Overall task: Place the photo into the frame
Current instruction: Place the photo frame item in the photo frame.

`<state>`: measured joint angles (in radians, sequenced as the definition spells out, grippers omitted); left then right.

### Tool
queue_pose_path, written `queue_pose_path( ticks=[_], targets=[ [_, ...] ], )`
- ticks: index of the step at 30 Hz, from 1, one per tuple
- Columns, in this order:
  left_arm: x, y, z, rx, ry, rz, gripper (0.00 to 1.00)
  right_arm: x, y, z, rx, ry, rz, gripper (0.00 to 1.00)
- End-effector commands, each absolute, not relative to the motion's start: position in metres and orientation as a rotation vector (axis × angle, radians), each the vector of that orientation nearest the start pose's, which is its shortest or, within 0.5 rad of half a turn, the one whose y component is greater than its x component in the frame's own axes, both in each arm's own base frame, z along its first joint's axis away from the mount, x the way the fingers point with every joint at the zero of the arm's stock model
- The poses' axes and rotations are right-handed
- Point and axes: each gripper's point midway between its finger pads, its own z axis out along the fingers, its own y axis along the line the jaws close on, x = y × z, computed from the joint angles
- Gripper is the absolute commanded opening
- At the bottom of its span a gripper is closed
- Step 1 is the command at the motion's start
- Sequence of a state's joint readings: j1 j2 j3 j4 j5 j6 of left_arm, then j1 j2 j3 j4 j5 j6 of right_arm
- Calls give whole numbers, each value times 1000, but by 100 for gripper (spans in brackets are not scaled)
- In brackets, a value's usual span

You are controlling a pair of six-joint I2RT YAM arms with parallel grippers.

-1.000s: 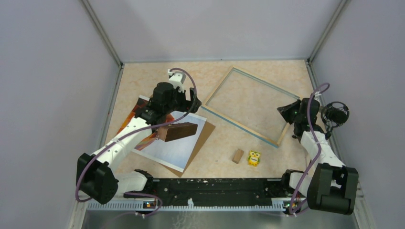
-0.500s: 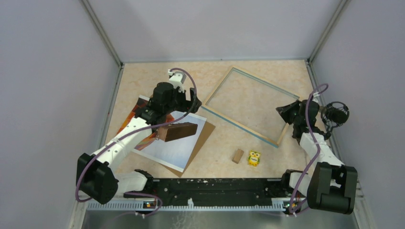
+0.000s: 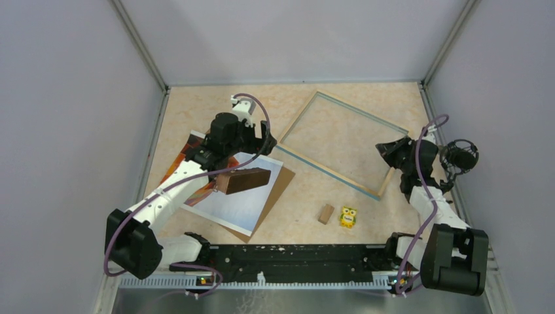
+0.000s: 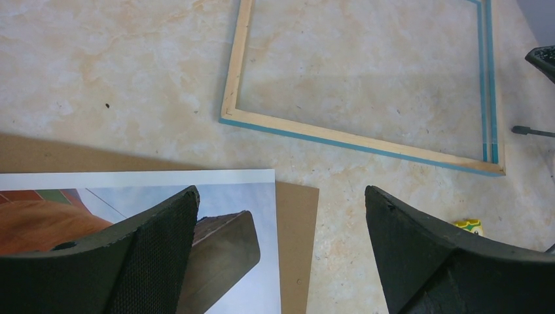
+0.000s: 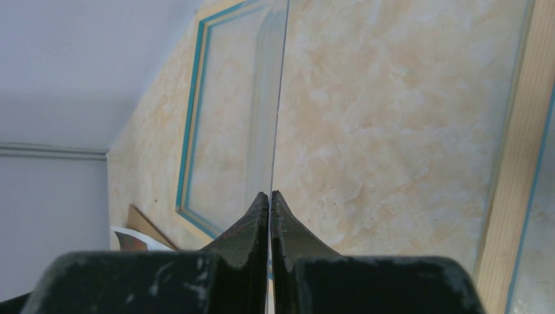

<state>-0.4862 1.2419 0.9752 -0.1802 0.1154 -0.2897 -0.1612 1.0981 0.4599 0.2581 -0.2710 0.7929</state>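
Observation:
The photo (image 3: 229, 196) lies flat at the left on a brown backing board (image 3: 278, 186), its pale sky (image 4: 229, 196) showing between my fingers. A dark brown block (image 3: 242, 180) rests on the photo. My left gripper (image 3: 262, 145) hovers open over the photo's right edge (image 4: 281, 196), holding nothing. The frame (image 3: 327, 171), light wood with blue edging (image 4: 360, 142), lies on the table to the right. My right gripper (image 3: 385, 149) is at the frame's right side, shut (image 5: 270, 195) on a thin clear pane (image 5: 279, 98) seen edge-on.
A small wooden block (image 3: 325, 214) and a yellow owl toy (image 3: 348, 216) sit near the front edge, below the frame. A small black fan (image 3: 459, 157) stands by the right wall. Grey walls close in three sides.
My right gripper has crept a little left and up with the pane, and the frame's near right corner has shifted slightly. The left arm has stayed still.

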Motion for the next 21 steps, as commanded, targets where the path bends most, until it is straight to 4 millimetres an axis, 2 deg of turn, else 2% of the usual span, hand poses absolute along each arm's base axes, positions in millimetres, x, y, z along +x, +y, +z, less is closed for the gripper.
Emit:
queue_pose_path(
  ticks=[1,5,14,21],
  targets=[
    [336,-216,222,275,2011,-628,98,356,19,148,678,1808,680,0],
    [335,-216,222,276,2009,-627,99,355,16,142,690,1827,655,1],
    [335,-216,223,275,2008,-630,98,356,13,129,680,1872,614,25],
    [334,-216,224,276,2003,-635,98,355,5,114,696,1976,524,42]
  ],
)
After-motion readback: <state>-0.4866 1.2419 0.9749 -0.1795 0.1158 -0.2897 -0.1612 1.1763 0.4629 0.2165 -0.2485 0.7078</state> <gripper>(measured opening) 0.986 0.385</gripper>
